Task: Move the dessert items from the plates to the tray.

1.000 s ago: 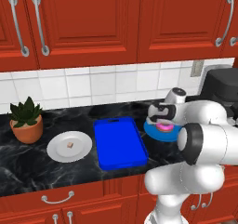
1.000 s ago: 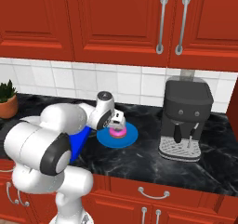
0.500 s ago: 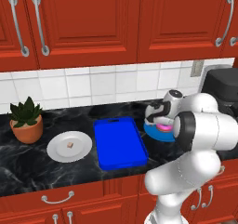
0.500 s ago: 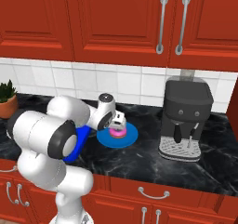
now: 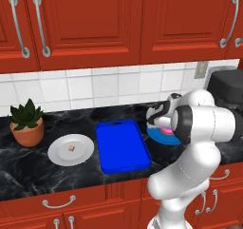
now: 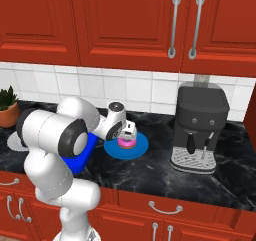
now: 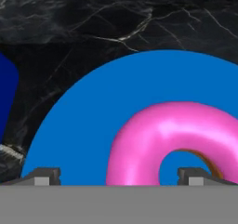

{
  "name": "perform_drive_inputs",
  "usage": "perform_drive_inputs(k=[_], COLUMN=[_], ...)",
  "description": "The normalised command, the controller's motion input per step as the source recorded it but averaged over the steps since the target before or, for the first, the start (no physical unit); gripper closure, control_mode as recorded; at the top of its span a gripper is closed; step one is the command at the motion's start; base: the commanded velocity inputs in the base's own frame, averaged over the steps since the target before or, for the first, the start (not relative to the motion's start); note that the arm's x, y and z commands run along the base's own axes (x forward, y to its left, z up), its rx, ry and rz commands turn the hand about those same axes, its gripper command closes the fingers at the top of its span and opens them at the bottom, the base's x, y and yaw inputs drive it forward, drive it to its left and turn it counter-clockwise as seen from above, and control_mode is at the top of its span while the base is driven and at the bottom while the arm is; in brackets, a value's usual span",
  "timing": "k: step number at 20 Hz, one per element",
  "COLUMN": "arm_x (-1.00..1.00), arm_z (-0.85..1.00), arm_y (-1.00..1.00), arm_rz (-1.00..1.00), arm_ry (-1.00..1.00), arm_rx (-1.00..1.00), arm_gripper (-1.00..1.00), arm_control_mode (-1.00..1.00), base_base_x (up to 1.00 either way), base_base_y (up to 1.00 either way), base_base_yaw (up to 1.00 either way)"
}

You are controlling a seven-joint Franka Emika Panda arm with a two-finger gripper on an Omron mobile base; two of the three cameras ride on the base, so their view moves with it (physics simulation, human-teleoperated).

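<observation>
You are looking at the gripper (image 7: 118, 176) hanging low over the blue plate (image 7: 83, 125), its jaws spread wide: one fingertip is sitting outside the pink donut (image 7: 158, 135), the other in the donut's hole, neither squeezing it. The donut is lying on the blue plate (image 6: 141, 146), which is resting on the counter (image 6: 165, 170) just beside the tray (image 5: 121, 145). On the tray's other side, the white plate (image 5: 59, 152) is carrying the small cake cube (image 5: 71, 148).

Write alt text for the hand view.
A pink-frosted ring donut lies on a round blue plate, close below the open gripper, one fingertip inside its hole. Black marble counter surrounds the plate.
</observation>
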Motion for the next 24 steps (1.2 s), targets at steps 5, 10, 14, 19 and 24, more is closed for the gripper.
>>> perform_drive_inputs(k=[5,10,14,19,24], arm_x=[0.02,0.02,-0.01,-0.2,-0.24], arm_z=[-0.3,-0.14,0.02,0.28,0.6], arm_y=[0.0,0.0,0.0,0.0,0.05], arm_rz=[0.0,0.0,0.0,0.0,0.0], arm_ry=[0.0,0.0,0.0,0.0,-0.04], arm_rx=[0.0,0.0,0.0,0.0,0.0], arm_gripper=[-1.0,1.0,1.0,1.0,1.0], arm_control_mode=[-1.0,-1.0,-1.0,-1.0,-1.0], base_base_x=[0.0,0.0,0.0,0.0,0.0], base_base_y=[0.0,0.0,0.0,0.0,0.0], base_base_yaw=[0.0,0.0,0.0,0.0,0.0])
